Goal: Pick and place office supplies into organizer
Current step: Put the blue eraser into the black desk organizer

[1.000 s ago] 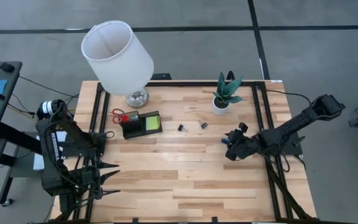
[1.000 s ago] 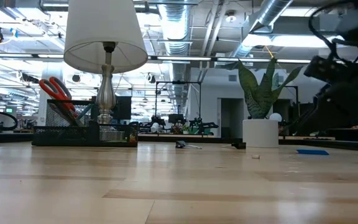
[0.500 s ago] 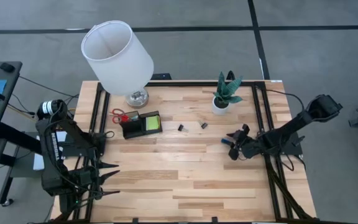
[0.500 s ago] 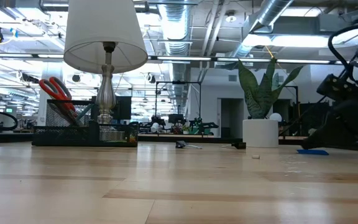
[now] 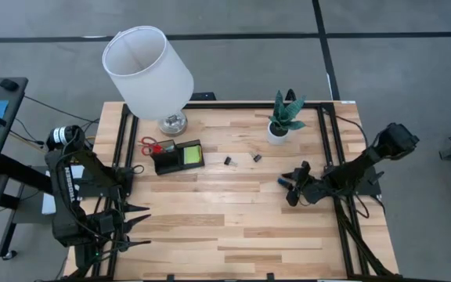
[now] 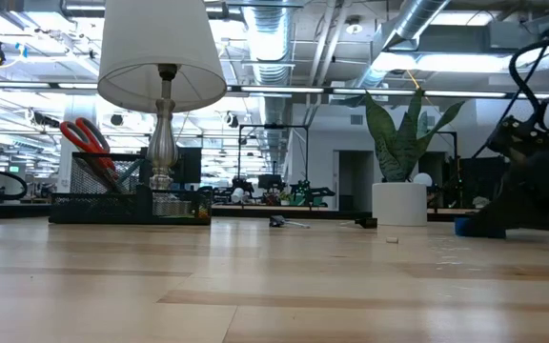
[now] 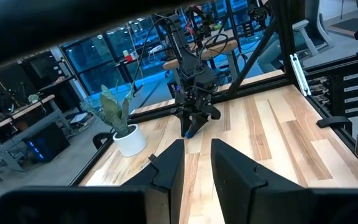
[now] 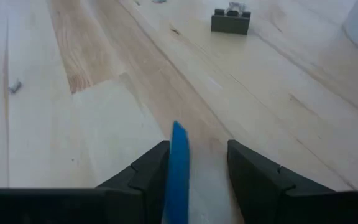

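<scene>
High view, left to right: left pincer [image 5: 135,225] parked at the near-left corner of the counter [image 5: 233,219], off the work. Its fingers [image 7: 169,167] stand a little apart in the left wrist view, nothing between them.

Lamp [image 5: 149,72] stands at the far-left edge. Just in front of its base sits the black organizer [image 5: 176,157]: lime-green sticky-note pad [image 5: 192,155] in its right-hand compartment, red-handled scissors [image 5: 152,146] at its left end, handles poking out to the left. Low view shows the scissors [image 6: 86,139] standing upright in the mesh cup, handles up.

Mid-counter, two black binder clips lie loose, near each other but apart: one [image 5: 228,160], the other [image 5: 255,157], both right of the organizer, between it and the potted plant [image 5: 285,117] at the far edge.

Right side: right pincer [image 5: 291,188] is down at the counter surface, in front of the plant and well clear of the organizer. Right wrist view shows the blue eraser [image 8: 178,165] standing on edge between the two fingers [image 8: 146,174], with a gap showing only on its right side; can't tell whether the pads actually touch it, so I'm not calling it a grip. Jaws are parted around it. One clip [image 8: 231,20] lies on the wood ahead of it.
</scene>
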You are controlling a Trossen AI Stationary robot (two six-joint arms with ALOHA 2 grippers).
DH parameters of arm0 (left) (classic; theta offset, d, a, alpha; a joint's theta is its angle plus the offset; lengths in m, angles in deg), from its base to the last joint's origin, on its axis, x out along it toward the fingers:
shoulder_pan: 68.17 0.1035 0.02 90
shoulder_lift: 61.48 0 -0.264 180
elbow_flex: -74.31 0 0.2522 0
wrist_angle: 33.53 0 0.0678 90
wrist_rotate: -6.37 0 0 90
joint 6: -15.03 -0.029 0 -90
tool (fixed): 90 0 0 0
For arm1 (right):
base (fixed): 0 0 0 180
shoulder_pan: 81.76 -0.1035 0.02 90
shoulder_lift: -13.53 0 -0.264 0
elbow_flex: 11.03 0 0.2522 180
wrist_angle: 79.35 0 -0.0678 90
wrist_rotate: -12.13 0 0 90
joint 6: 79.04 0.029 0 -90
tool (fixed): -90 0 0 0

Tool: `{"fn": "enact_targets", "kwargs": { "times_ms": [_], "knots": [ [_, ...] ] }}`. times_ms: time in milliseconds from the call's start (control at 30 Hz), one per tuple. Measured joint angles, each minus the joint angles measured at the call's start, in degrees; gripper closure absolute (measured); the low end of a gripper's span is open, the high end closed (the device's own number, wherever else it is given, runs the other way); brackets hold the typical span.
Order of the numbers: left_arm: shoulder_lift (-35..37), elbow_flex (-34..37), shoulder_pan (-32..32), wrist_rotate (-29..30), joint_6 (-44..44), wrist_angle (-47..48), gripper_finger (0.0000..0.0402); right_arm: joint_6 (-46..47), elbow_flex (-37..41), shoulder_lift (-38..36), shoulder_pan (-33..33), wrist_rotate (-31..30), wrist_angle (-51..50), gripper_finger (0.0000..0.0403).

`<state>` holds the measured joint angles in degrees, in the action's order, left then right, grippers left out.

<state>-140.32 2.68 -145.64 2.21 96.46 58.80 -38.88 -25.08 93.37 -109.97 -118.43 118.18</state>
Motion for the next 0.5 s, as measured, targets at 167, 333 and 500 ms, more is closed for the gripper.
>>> {"fn": "enact_targets", "kwargs": {
  "times_ms": [167, 333, 500],
  "knots": [
    [0.00, 0.00, 0.01, 0.07, 0.00, 0.01, 0.0329, 0.11, -0.49, 4.84, -1.37, -1.74, 4.44, 0.0248],
    [-0.02, 0.00, 0.02, 0.07, -0.72, 0.02, 0.0329, 0.33, -2.12, 12.06, -1.82, -5.12, 9.88, 0.0248],
    [-0.02, 0.00, 0.00, -0.95, -0.54, -0.02, 0.0329, 4.15, -4.33, 20.28, -2.23, -9.43, 14.67, 0.0257]
  ]
}}
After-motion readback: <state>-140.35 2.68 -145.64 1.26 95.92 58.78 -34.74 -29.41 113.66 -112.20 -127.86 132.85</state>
